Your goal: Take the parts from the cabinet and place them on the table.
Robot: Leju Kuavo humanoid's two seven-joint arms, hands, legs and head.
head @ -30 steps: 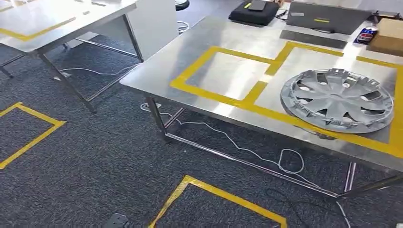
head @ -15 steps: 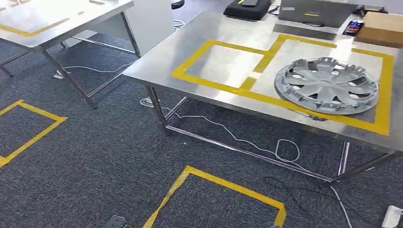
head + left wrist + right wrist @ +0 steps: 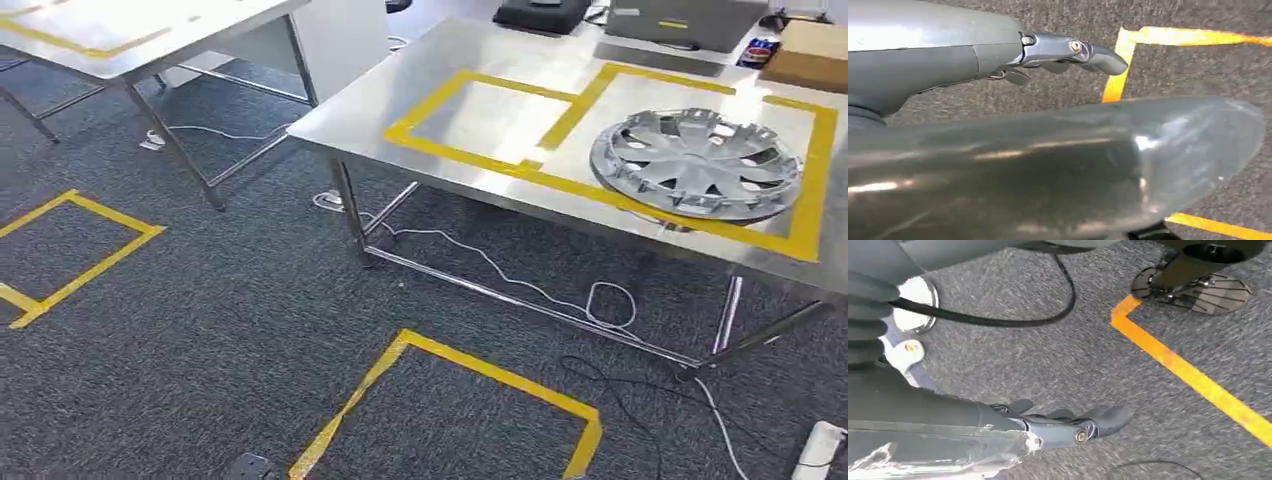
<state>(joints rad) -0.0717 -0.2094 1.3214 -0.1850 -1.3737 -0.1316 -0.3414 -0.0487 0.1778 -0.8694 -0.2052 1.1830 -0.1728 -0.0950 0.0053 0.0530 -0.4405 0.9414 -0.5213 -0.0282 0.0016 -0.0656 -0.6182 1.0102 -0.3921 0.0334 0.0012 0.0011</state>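
A silver wheel cover [image 3: 697,165] lies flat on the steel table [image 3: 375,112], inside the right-hand square of yellow tape. The left-hand taped square [image 3: 487,112] beside it is bare. My left hand [image 3: 998,140] hangs over the grey carpet with a dark finger [image 3: 1083,50] stretched out, and it holds nothing. My right hand [image 3: 1058,427] also hangs above the carpet, its fingers extended and apart, with nothing in them. The cabinet is out of sight.
A second steel table [image 3: 120,30] stands at the far left. Yellow tape squares [image 3: 470,370] mark the carpet. A white cable [image 3: 520,285] loops under the near table and a power strip [image 3: 820,445] lies at the lower right. A box [image 3: 812,55] and laptop [image 3: 680,20] sit at the table's far edge.
The whole picture has shifted to the right, so the camera has moved. The wheel cover stays where it was on the table.
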